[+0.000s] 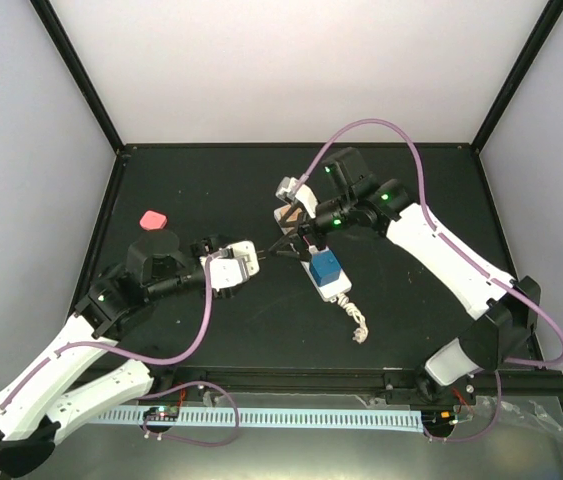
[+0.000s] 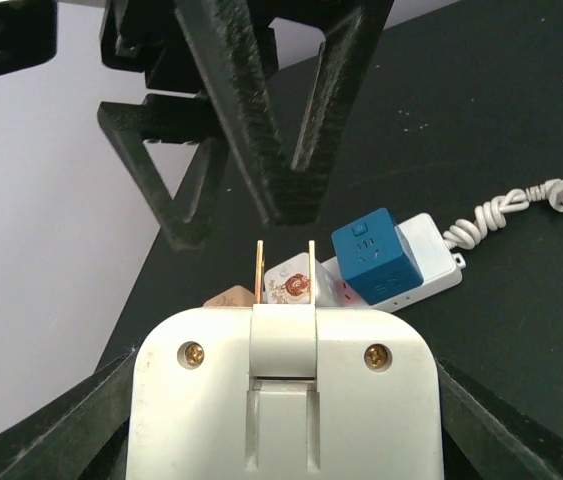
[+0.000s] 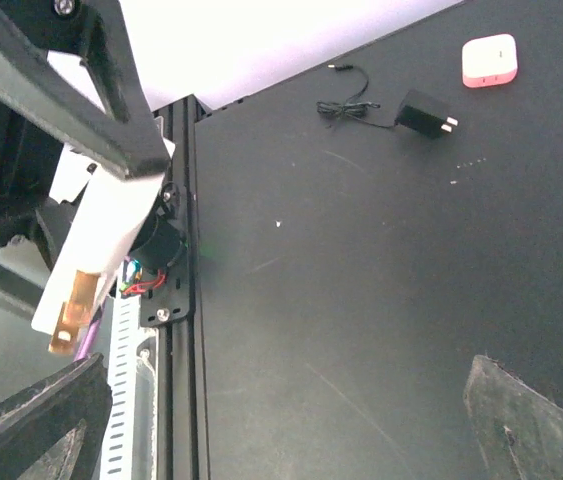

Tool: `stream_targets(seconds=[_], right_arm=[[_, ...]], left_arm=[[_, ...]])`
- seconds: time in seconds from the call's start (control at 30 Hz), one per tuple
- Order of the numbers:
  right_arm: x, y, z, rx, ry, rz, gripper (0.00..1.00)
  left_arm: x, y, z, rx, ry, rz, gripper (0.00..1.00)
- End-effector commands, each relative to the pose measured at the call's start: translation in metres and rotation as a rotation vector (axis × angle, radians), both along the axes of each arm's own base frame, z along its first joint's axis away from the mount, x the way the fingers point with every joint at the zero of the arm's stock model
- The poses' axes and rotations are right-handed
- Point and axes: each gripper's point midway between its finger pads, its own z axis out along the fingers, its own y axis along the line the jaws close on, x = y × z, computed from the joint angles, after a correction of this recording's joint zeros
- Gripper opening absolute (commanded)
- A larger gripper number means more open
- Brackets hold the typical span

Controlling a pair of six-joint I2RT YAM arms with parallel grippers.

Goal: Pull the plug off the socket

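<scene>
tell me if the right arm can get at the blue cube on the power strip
Probably yes. The right fingers stand open close to the blue cube on the power strip, with nothing between them. The left fingers hold the white plug off to the side, out of the way.

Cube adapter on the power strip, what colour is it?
Blue; cube adapter shows best in left wrist view.

White plug [image 2: 286,400] and socket [image 2: 439,258], blue cube [image 2: 376,255], perhaps red-patterned face [image 2: 289,283]
</scene>
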Motion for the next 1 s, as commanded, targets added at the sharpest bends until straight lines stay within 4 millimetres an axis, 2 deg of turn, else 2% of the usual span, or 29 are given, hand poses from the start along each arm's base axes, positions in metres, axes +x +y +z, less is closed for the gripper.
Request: stream_targets(seconds=[0.0,0.33,0.87,0.97], right_arm=[[0.001,0.014,0.008,0.011,0.013,0.012,0.99],[-0.017,0.024,0.014,0.032,0.027,0.073,0.99],[-0.032,0.03,0.028,0.082,0.058,0.13,0.99],[-0.029,0.031,0.023,0.066,0.06,0.12,0.99]], left_arm=[[-0.001,-0.005,0.029,-0.075,-0.033,-0.015,0.5],[0.0,-0.007,0.023,-0.075,-0.02,-0.015,0.49],[0.0,-0.018,0.017,-0.061,0.019,-0.052,0.48],[0.0,-0.02,0.019,-0.065,0.016,-0.056,0.48]])
